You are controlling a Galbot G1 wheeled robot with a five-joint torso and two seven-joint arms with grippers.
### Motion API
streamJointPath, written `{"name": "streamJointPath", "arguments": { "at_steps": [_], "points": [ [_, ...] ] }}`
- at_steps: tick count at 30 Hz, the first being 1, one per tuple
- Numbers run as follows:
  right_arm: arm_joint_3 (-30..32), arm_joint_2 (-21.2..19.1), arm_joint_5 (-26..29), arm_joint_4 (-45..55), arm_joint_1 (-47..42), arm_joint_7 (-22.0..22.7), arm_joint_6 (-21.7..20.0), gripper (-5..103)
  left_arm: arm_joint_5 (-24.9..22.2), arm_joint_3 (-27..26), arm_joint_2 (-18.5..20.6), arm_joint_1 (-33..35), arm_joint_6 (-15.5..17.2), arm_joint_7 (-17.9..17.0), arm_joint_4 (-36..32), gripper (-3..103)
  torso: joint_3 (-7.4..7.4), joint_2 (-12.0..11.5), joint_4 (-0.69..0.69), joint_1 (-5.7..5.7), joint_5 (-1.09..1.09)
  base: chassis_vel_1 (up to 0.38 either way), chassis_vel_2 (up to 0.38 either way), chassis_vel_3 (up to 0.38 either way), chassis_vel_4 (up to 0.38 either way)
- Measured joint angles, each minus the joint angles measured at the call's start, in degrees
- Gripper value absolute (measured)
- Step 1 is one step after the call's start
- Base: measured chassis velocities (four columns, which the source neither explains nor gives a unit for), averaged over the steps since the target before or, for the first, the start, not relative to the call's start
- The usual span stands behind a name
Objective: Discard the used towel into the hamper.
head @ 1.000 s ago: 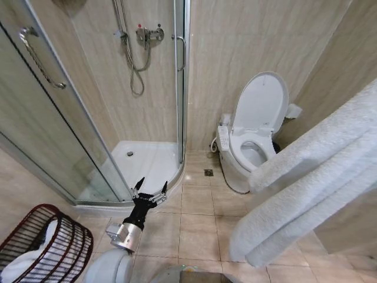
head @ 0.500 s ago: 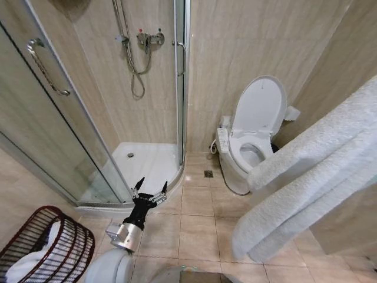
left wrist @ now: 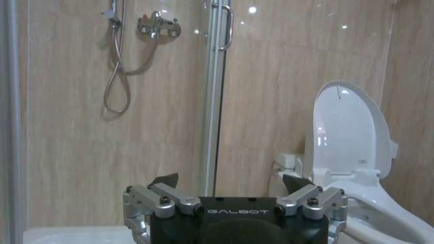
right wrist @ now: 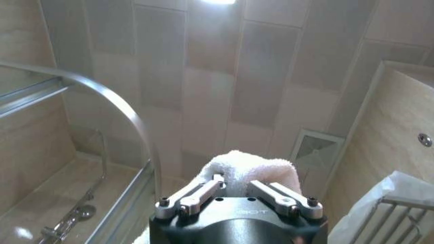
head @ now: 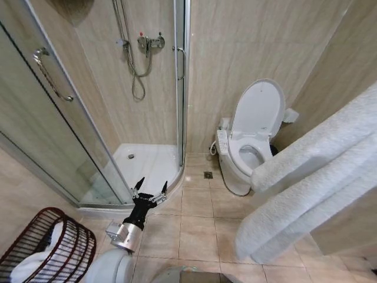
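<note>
A tiled bathroom is lying ahead: beige floor tiles point(head: 197, 233), a glass shower enclosure point(head: 70, 135) on the robot's left with a mixer tap point(head: 150, 41) on the wall, and a white toilet point(head: 250, 141) with its lid raised against the far wall.

The towel point(head: 312, 183) is hanging as a thick white folded mass across the right side of the head view, well above the floor. In the right wrist view the right gripper point(right wrist: 236, 192) is pointing up toward the ceiling with its jaws clenched on a bunched fold of that white towel point(right wrist: 247, 170), so the towel is in hand and being carried.

The hamper point(head: 50, 247) is sitting on the floor at the robot's lower left, near the shower's edge, already holding some white cloth. It is well apart from the towel, on the opposite side of the robot.

The left gripper point(head: 148, 191) is hovering low over the floor tiles just in front of the shower sill, jaws released and spread, holding nothing; the left wrist view point(left wrist: 230, 185) is showing the same open spread facing the shower and toilet.

By my judgement the step in hand is the carry: the towel is grasped but not yet over the hamper. The next move is calling for bringing the right arm, or the whole robot, across toward the lower left until the towel is hanging above the rim, minding that the long trailing folds clear the left arm.
</note>
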Motion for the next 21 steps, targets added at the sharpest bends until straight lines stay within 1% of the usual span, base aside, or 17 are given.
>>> {"name": "streamJointPath", "arguments": {
  "at_steps": [2,5,6,10,21],
  "points": [
    [0.1,-0.3,0.3,-0.1,0.1,0.1,0.0,5,0.0,0.0,0.0,0.0,0.0,0.0,0.0,100,0.13,0.2,0.0,0.1,0.0,0.0,0.0,0.0,0.0],
    [0.6,-0.6,1.0,-0.1,0.1,0.4,0.0,5,0.0,0.0,0.0,0.0,0.0,0.0,0.0,100,0.76,1.3,0.0,0.52,0.0,0.0,0.0,0.0,0.0],
    [0.6,-0.6,1.0,-0.1,0.1,0.4,0.0,5,0.0,0.0,0.0,0.0,0.0,0.0,0.0,100,0.76,1.3,0.0,0.52,0.0,0.0,0.0,0.0,0.0],
    [0.6,-0.7,1.1,-0.1,0.0,0.3,0.0,5,0.0,0.0,0.0,0.0,0.0,0.0,0.0,100,1.54,2.6,0.0,1.08,0.0,0.0,0.0,0.0,0.0],
    [1.2,-0.6,1.0,-0.4,-0.4,0.2,0.0,5,0.0,0.0,0.0,0.0,0.0,0.0,0.0,100,3.02,5.2,0.0,2.16,0.01,0.0,0.0,0.0,0.0]
  ]
}}
